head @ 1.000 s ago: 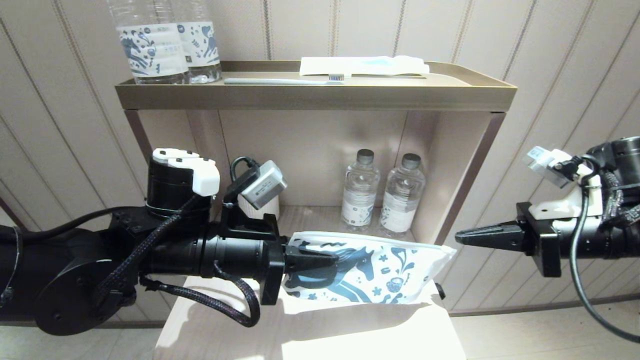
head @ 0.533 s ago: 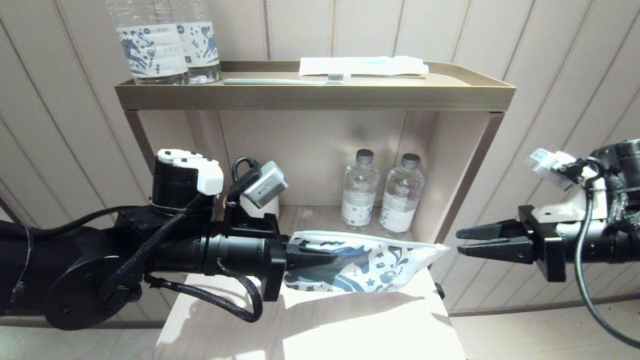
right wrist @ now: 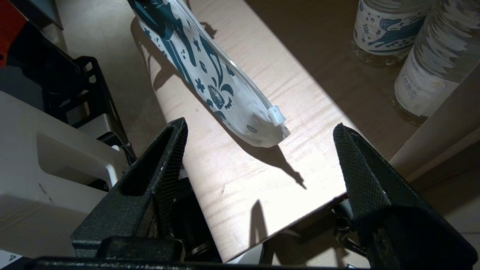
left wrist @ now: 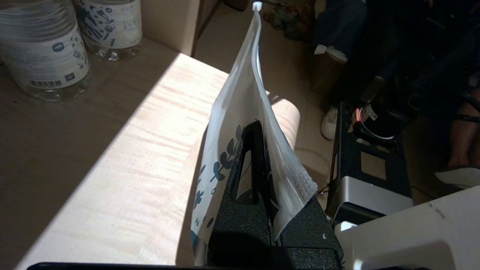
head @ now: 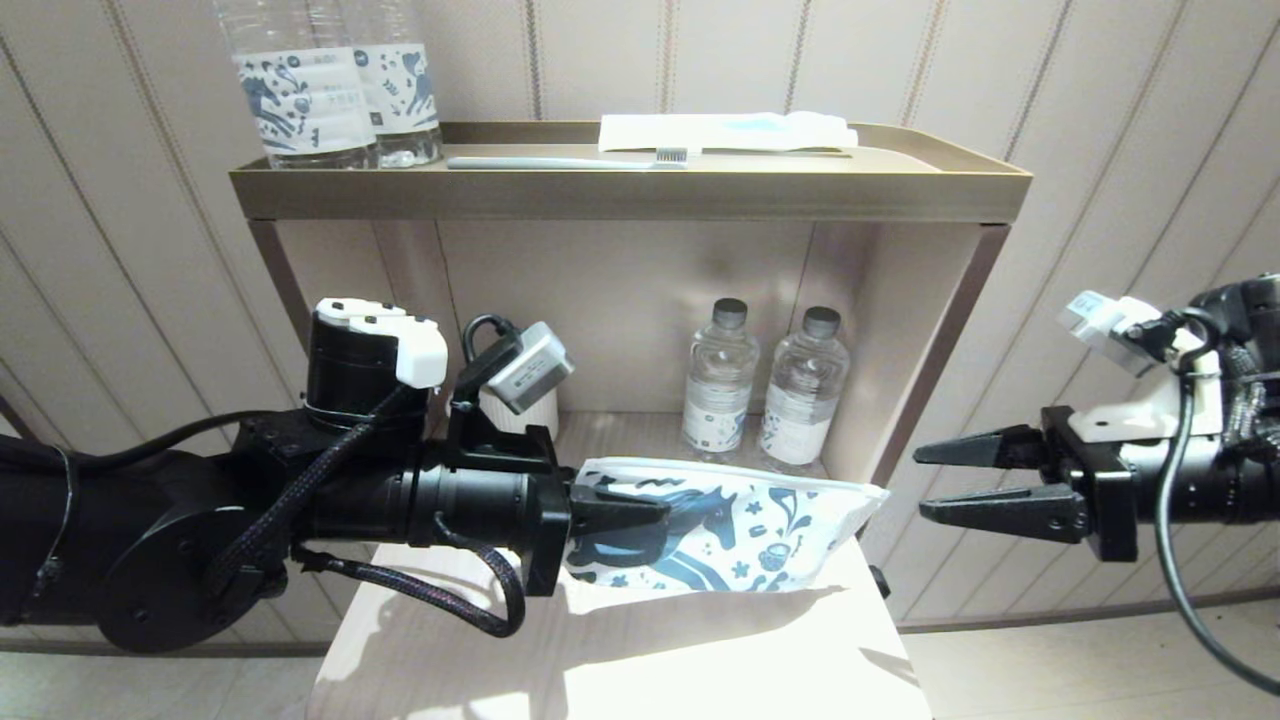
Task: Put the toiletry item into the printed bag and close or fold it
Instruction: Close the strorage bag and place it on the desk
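1. In the head view, the flat white plastic zip pouch printed with a blue horse and small blue doodles [head: 735,530] is seen held level above the pale wooden surface [head: 620,660], one end clamped in the closed left claw [head: 640,518].
2. The open right claw [head: 925,484] is seen just beyond the pouch's free end, its two black fingers spread and apart from the pouch.
3. In the right wrist view the small white zip slider [right wrist: 276,114] is shown, at the pouch's free corner between the spread fingers [right wrist: 360,165], with the pouch's shadow cast on the surface below.
4. Only in the left wrist view is the pouch [left wrist: 243,112] seen edge-on, held in the left claw [left wrist: 262,195], with its ridged zip strip beside the clamped end.
5. Only in the head view are the toothbrush [head: 565,161] and the white wrapped packet [head: 725,131] shown, on the brown shelf top [head: 630,190] above both claws.
6. Clear water bottles with horse labels [head: 765,390] are seen behind the pouch, in the shelf's lower compartment.
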Motion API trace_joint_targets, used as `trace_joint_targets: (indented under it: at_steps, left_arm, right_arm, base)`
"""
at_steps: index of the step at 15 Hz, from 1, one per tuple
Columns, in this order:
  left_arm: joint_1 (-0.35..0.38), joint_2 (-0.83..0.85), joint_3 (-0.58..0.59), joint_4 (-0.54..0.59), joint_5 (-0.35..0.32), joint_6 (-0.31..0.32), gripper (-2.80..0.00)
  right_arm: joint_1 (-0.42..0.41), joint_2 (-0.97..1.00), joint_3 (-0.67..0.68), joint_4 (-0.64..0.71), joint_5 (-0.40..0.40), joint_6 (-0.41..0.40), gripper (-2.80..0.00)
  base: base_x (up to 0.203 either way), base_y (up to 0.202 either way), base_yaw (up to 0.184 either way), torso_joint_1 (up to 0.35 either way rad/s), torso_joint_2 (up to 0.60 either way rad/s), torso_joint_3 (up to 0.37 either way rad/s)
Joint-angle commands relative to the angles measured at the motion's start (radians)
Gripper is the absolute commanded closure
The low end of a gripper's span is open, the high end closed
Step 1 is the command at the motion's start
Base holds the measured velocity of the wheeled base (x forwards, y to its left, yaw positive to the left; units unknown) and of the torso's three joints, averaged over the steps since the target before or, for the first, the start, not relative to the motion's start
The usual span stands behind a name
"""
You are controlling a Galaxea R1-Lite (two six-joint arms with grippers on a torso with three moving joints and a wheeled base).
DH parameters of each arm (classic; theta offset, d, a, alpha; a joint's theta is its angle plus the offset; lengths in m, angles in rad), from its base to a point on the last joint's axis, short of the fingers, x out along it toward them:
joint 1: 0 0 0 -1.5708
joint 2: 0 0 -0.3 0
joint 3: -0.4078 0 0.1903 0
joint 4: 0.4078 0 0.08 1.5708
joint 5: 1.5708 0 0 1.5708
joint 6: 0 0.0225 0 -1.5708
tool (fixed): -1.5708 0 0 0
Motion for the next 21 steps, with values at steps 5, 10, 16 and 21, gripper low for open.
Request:
trace_joint_targets:
  at_steps: [5,10,16,21]
  left_arm:
    - [0.056,0.08,-0.035,-0.009,0.003,0.0,0.0]
    - [0.083,0.098,-0.046,-0.014,0.005,0.002,0.0]
    - [0.083,0.095,-0.046,-0.012,0.005,0.002,0.0]
    - [0.083,0.095,-0.046,-0.012,0.005,0.002,0.0]
  right_arm:
    - [-0.04,-0.088,0.079,0.004,0.003,0.0,-2.8]
    - [-0.074,-0.185,0.164,0.004,-0.008,0.04,0.0]
    - [-0.087,-0.199,0.181,0.003,-0.008,0.048,0.0]
    - [-0.087,-0.199,0.181,0.003,-0.008,0.048,0.0]
  base:
    - [0.0,0.0,0.0,0.0,0.0,0.0]
    - [0.0,0.0,0.0,0.0,0.0,0.0]
    - [0.0,0.0,0.0,0.0,0.0,0.0]
    - [0.0,0.0,0.0,0.0,0.0,0.0]
